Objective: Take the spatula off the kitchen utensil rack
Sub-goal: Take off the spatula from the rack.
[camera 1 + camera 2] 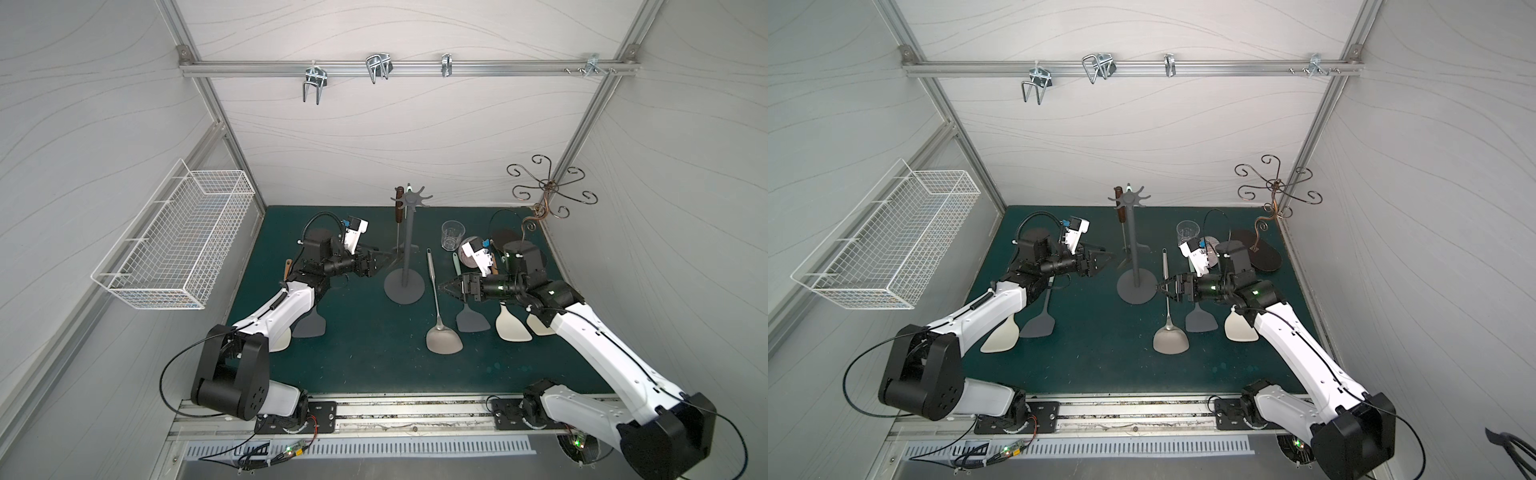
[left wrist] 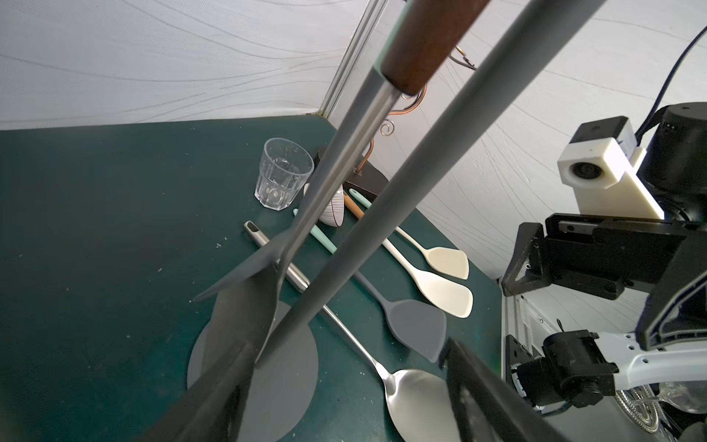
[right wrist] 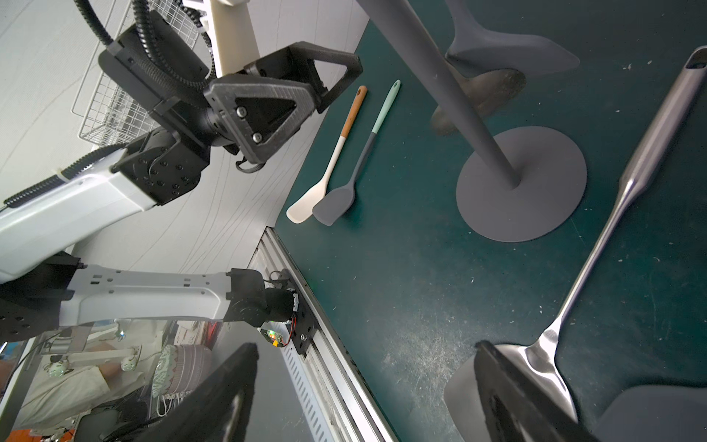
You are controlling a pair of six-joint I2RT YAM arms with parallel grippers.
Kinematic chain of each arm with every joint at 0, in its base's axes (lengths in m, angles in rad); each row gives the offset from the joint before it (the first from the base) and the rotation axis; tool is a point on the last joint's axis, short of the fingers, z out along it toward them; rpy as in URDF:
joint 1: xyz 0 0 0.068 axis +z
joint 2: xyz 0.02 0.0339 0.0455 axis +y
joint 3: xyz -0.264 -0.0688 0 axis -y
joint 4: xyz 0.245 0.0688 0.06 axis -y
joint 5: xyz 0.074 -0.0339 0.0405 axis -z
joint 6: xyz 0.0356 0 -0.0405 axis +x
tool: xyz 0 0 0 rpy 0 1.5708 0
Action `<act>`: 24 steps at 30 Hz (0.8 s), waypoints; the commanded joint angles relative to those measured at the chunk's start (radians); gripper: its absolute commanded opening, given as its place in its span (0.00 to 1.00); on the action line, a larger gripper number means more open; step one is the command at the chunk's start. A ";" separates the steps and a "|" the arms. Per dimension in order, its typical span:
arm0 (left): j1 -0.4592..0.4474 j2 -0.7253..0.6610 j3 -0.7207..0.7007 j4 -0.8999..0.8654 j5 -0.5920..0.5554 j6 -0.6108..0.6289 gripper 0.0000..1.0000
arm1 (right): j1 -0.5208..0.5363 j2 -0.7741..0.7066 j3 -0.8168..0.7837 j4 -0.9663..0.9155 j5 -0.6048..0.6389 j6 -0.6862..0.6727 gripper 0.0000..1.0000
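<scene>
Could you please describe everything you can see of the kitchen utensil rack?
The kitchen utensil rack looks like matte dark grey metal: a round flat base resting on the green mat, a thin upright pole and a star-shaped crown of short prongs. It stands upright toward the back of the mat, about mid-width. A wooden-handled spatula hangs from one prong; a mint-tipped handle shows beside the crown.
</scene>
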 commanded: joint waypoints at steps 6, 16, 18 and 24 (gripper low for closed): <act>0.027 0.154 0.138 0.187 0.153 0.020 0.71 | -0.005 0.012 0.022 0.000 0.011 -0.031 0.89; 0.040 0.309 0.271 0.374 0.200 -0.039 0.50 | -0.005 0.089 0.037 -0.012 0.005 -0.049 0.89; 0.040 0.347 0.304 0.418 0.232 -0.076 0.47 | -0.007 0.096 0.036 -0.009 0.007 -0.053 0.89; 0.023 0.422 0.367 0.508 0.299 -0.163 0.47 | -0.011 0.114 0.038 -0.003 0.016 -0.051 0.89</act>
